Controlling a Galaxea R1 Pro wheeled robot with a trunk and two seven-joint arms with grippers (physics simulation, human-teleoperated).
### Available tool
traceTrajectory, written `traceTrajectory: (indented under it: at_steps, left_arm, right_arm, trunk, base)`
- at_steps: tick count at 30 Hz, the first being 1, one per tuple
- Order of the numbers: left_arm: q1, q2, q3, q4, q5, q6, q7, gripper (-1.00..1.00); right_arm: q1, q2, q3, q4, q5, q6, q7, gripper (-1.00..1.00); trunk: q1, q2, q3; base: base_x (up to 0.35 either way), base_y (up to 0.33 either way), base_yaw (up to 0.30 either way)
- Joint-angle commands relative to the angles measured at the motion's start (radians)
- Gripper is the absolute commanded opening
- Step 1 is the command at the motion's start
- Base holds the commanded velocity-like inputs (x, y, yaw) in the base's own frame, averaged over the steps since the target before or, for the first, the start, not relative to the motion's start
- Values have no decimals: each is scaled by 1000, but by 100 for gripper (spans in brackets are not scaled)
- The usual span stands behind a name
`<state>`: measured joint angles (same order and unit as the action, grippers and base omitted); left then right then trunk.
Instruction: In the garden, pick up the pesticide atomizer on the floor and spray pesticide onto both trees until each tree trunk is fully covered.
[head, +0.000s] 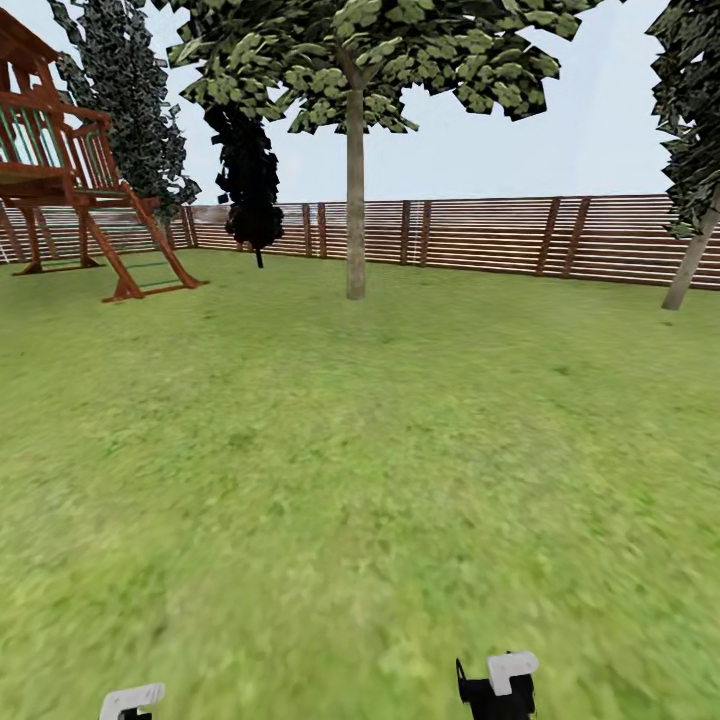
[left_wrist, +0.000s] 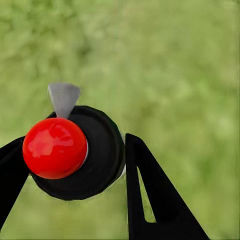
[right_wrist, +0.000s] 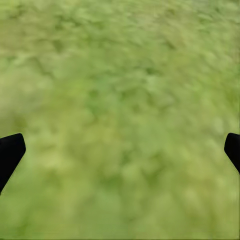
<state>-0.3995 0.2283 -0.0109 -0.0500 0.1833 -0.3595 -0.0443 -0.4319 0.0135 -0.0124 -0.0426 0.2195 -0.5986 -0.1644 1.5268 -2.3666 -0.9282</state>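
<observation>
My left end effector (left_wrist: 70, 165) is pinching the pesticide atomizer (left_wrist: 80, 152): its two black fingers (left_wrist: 155, 200) sit tight against either side of the round black body, seen from above. A glossy red ball cap (left_wrist: 54, 148) tops the atomizer, and a small grey nozzle tab (left_wrist: 63, 97) juts from its edge. Whether there is liquid inside I cannot tell; the body is opaque. Blurred grass lies beneath it.

My right end effector (right_wrist: 120, 152) is spread wide, its fingertips (right_wrist: 10, 152) at opposite edges of the wrist view with nothing between them, over the same green lawn (head: 330, 480).

From the head view, pale parts of both my wrists show at the lower edge, left (head: 130, 700) and right (head: 505, 680). Well beyond them, across open grass, stands a tree (head: 356, 60) with a straight grey-brown tree trunk (head: 355, 200). A second leaning trunk (head: 690, 260) rises at the far right. To the left is a red wooden play structure (head: 70, 180), with dark narrow trees (head: 248, 180) behind it. The slatted brown fence (head: 500, 235) closes the garden at the back.
</observation>
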Motion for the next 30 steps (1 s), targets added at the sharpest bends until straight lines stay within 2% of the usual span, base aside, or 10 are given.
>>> traceTrajectory:
  at_steps: [1, 30]
  left_arm:
    - [-1, 0, -1, 1, 8, -3, -5, -100]
    - [-1, -1, -2, 1, 8, -3, -5, -100]
  right_arm:
    - [-1, 1, -1, 1, 11, -1, -9, 100]
    - [-1, 0, -1, 1, 12, -1, -8, 100]
  trunk:
    - [0, 0, -1]
    - [0, 0, -1]
  base:
    - [336, 0, 0]
    - [336, 0, 0]
